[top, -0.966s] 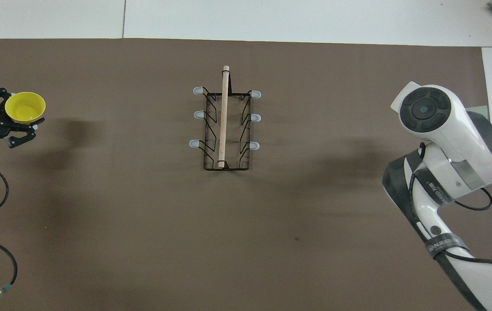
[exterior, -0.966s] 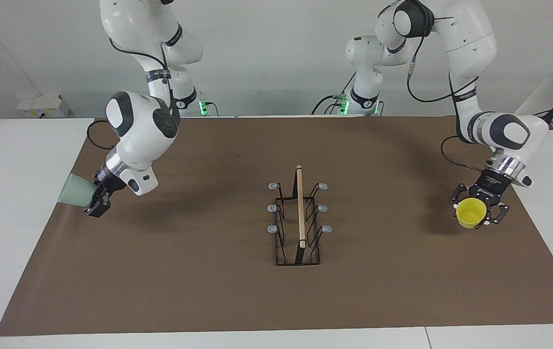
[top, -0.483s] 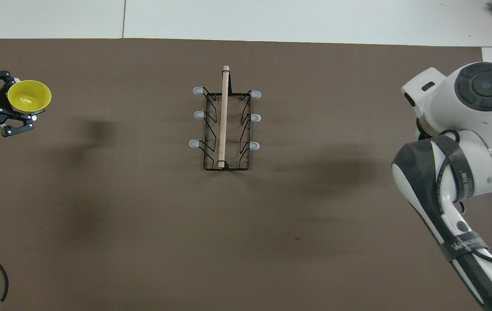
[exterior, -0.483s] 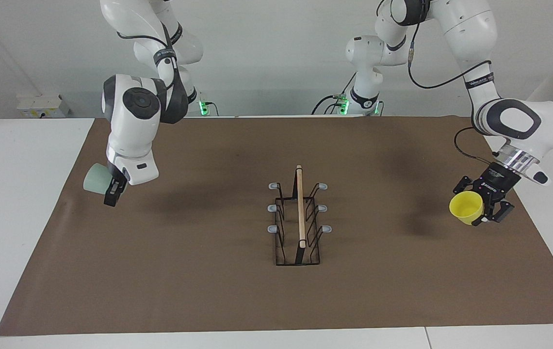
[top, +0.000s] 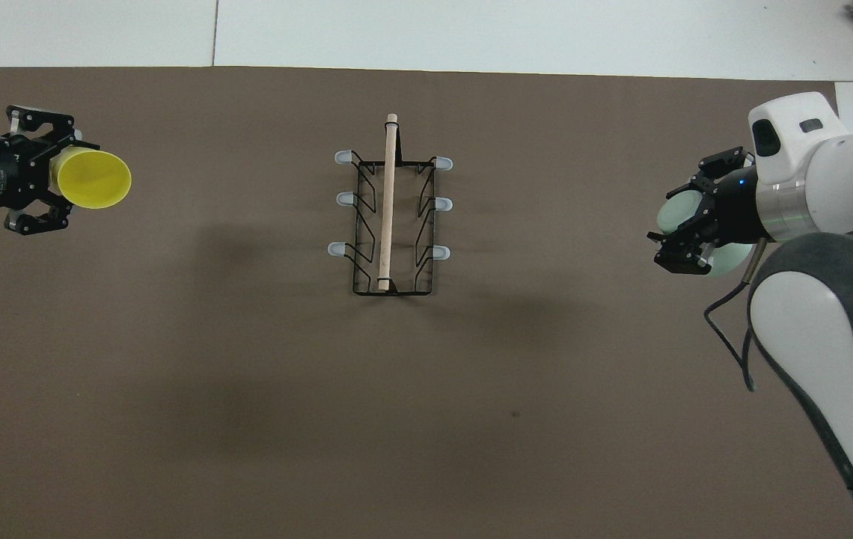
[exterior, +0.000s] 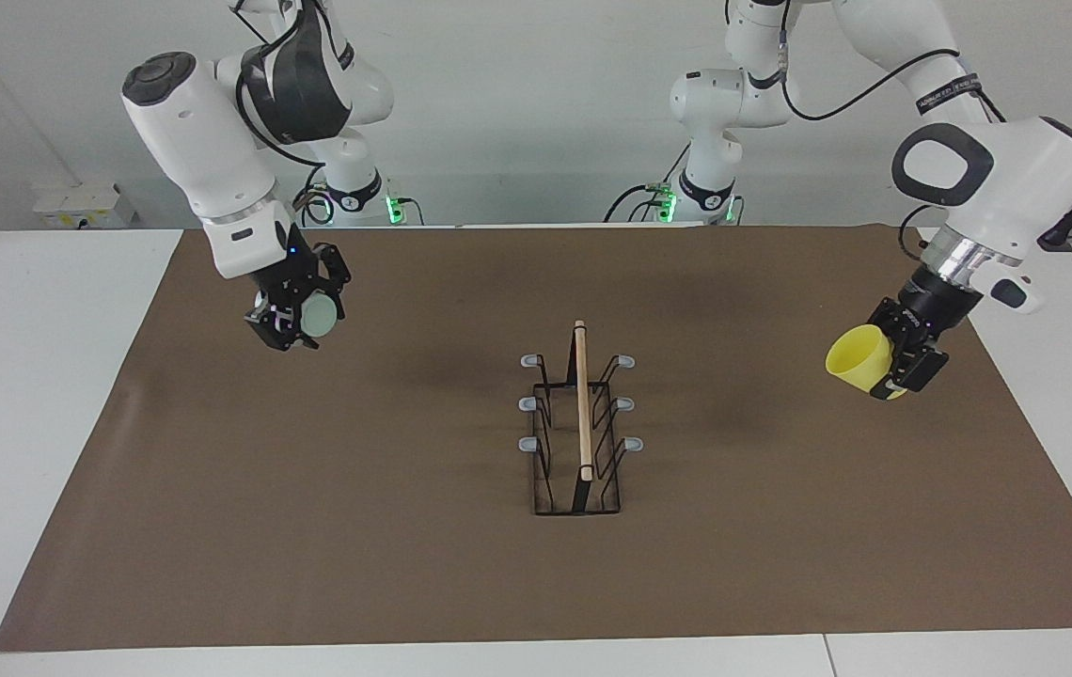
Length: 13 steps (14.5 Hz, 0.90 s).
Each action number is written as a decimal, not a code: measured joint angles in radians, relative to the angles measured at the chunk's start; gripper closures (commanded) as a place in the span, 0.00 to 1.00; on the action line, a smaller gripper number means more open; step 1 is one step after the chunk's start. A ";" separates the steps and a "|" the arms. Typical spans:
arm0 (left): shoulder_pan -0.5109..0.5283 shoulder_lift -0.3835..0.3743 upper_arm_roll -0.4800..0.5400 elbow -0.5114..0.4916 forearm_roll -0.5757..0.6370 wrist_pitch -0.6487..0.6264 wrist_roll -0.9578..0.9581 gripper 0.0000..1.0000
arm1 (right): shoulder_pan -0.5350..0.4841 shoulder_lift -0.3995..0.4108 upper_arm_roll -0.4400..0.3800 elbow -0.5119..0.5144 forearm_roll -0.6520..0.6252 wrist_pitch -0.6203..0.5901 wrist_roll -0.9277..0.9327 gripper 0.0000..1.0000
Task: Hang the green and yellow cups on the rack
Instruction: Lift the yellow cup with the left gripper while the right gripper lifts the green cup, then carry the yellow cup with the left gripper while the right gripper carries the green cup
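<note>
Facing view shows you both cups raised and empty: left hand grips the yellow cup, right hand grips the green cup. Your rack stands bare on the table.

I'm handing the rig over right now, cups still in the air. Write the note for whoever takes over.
Left gripper: shut on the yellow cup, held up on its side over the mat at the left arm's end, mouth toward the rack.
Right gripper: shut on the green cup, held up over the mat at the right arm's end.
Rack: mid-mat, all six prongs bare.
Done: both cups picked up.
Left: carry each cup to the rack and hang it on a prong, then release.
</note>
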 measured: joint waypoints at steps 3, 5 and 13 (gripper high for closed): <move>0.000 -0.036 -0.087 -0.001 0.124 0.000 -0.003 1.00 | -0.015 -0.003 -0.003 -0.016 0.291 0.086 -0.100 1.00; 0.000 -0.045 -0.146 -0.003 0.219 0.002 -0.003 1.00 | -0.029 -0.012 -0.006 -0.053 0.513 0.133 -0.219 1.00; -0.001 -0.056 -0.337 -0.157 0.463 0.367 -0.007 1.00 | 0.010 -0.101 0.003 -0.226 1.112 0.337 -0.482 1.00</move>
